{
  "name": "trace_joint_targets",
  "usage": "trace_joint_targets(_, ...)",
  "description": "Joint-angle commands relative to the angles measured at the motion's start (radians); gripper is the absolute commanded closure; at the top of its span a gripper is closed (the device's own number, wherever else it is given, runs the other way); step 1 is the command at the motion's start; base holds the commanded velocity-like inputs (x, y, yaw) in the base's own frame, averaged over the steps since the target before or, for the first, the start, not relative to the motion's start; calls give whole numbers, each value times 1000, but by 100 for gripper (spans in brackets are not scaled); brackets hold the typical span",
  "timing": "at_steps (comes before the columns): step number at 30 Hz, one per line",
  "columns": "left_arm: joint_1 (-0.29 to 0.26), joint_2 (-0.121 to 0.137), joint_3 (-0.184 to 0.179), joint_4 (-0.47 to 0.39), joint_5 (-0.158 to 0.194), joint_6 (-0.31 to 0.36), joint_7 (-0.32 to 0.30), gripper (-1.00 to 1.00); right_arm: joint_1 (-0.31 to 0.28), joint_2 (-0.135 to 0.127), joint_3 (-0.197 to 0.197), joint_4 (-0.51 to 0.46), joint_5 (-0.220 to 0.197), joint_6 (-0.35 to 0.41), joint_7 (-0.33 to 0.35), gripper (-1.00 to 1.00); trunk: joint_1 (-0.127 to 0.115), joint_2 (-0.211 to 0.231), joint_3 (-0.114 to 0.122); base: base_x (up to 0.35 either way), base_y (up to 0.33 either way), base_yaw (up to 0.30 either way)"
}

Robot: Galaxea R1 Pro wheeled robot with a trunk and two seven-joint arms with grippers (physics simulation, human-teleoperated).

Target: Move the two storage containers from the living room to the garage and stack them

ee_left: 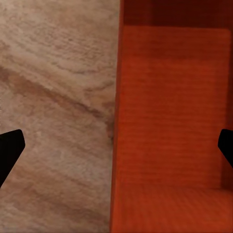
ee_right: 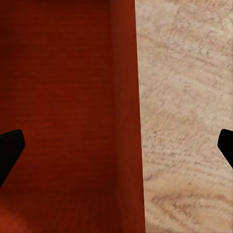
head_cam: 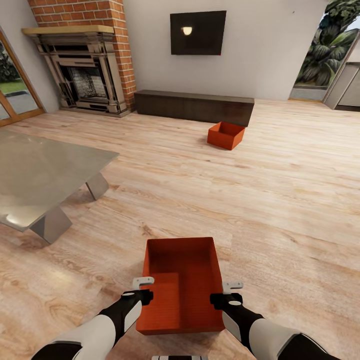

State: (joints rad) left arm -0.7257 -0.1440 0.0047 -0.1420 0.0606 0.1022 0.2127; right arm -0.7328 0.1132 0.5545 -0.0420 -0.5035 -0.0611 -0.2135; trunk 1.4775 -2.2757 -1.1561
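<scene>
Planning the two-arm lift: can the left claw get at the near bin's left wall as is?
Probably yes. The left claw is open, straddling the near bin's left wall, one finger over the wood floor, the other over the bin's inside; nothing blocks it.

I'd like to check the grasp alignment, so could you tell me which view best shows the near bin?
The head view: the whole near bin shows on the wood floor, with the left gripper and right gripper at its long walls. Each wrist view gives a close, partial look at one wall and part of the inside, open fingers straddling the wall.
</scene>
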Motion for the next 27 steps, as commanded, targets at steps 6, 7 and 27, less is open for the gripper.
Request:
trace_joint_targets(6,0,1,0,-2,7,5,3,-100,0,0,9,1,-10,-2,-3,-100,11,-21,-10,0,0,0)
trace_joint_targets(7,0,1,0,-2,7,5,3,-100,0,-1,9,1,-10,-2,-3,-100,15,-28,-13,0,0,0)
trace_joint_targets(27,0,1,0,-2,7,5,3,-100,0,-9,11,1,-11,-2,-1,-100,61,-112,-51,0,0,0)
